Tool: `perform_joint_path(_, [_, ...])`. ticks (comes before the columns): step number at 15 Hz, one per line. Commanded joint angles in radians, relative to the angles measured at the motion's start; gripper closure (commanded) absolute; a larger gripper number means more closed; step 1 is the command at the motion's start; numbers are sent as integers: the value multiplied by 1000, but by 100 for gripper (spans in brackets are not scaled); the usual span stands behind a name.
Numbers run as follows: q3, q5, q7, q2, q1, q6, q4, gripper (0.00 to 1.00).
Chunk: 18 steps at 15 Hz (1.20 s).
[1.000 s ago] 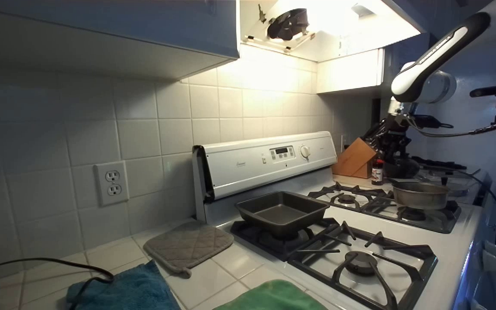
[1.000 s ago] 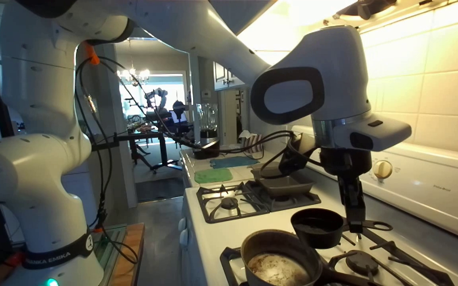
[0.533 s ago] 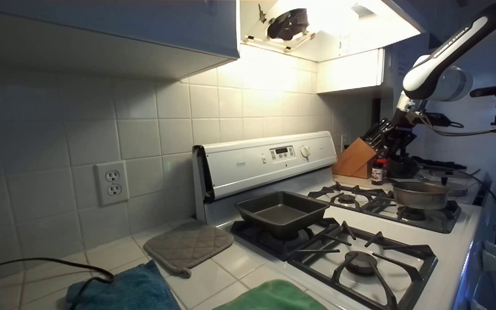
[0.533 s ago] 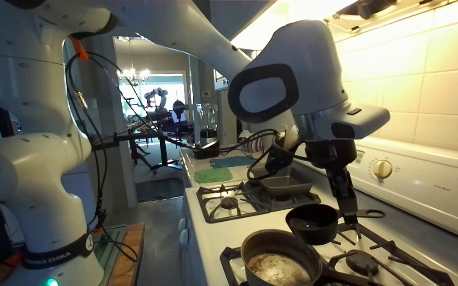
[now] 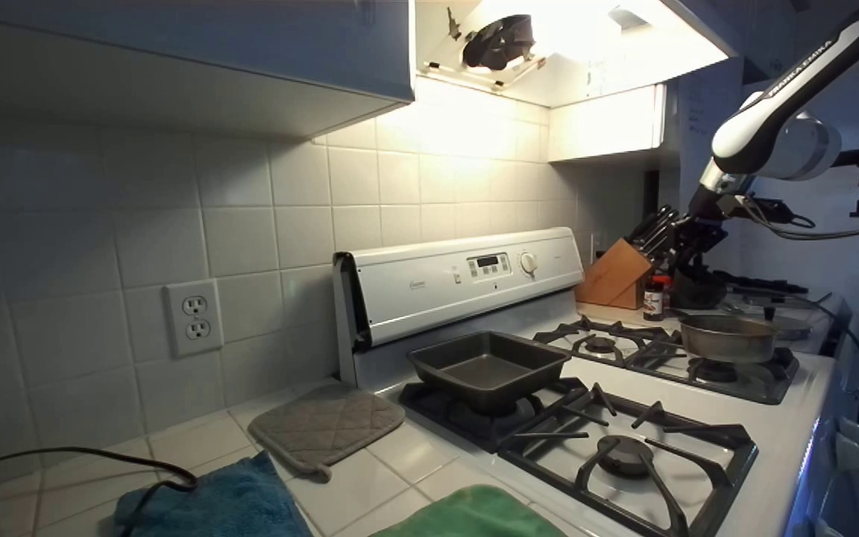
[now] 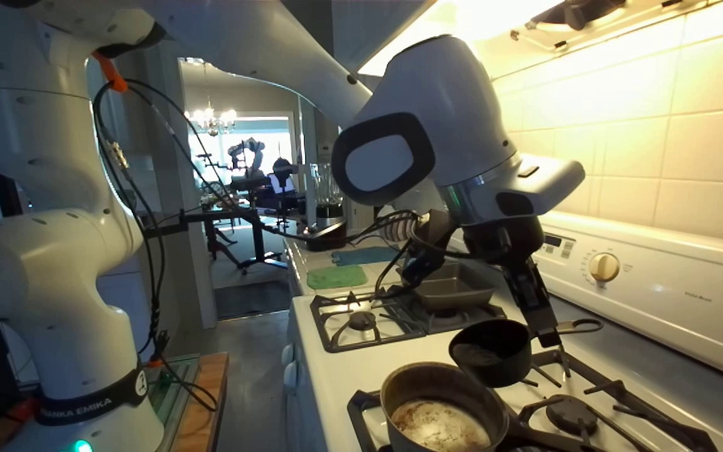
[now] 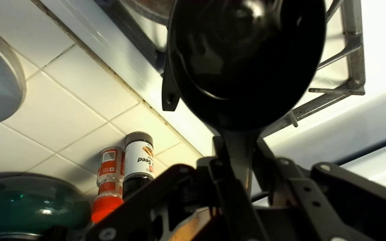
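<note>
My gripper (image 6: 548, 339) is shut on the handle of a small black pan (image 6: 493, 355). In the wrist view the fingers (image 7: 236, 150) close around the handle near the bowl of the black pan (image 7: 243, 67). The pan is held in the air above the stove, its rim tilted. Its inside looks dark, with some glare; I cannot tell whether it holds anything. A larger worn pot (image 6: 443, 408) stands on a burner grate just below and beside the black pan. In an exterior view the black pan (image 5: 700, 291) is dark and hard to make out behind that pot (image 5: 728, 339).
A rectangular baking pan (image 5: 489, 365) sits on a far grate. The stove's back panel (image 5: 467, 280) rises behind the burners. A knife block (image 5: 616, 276), spice bottles (image 7: 139, 157) and a green glass item (image 7: 28, 204) stand on the counter. A pot holder (image 5: 329, 425) and towels (image 6: 336, 277) lie opposite.
The arm's wrist has swung left in one exterior view and right in another, and leans more. The black pan has shifted slightly left and up and tilts more. The grip is unchanged.
</note>
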Motion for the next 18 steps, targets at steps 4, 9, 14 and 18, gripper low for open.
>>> perform_joint_path(4, [12,174,-178,-74,2,69,-78,94])
perform_joint_path(9, [15,299,-311,-97,8,89,-93,94])
perform_joint_path(14, [14,396,-414,-109,13,93,-98,94])
perform_joint_path(18, [14,469,-488,-112,18,103,-95,94])
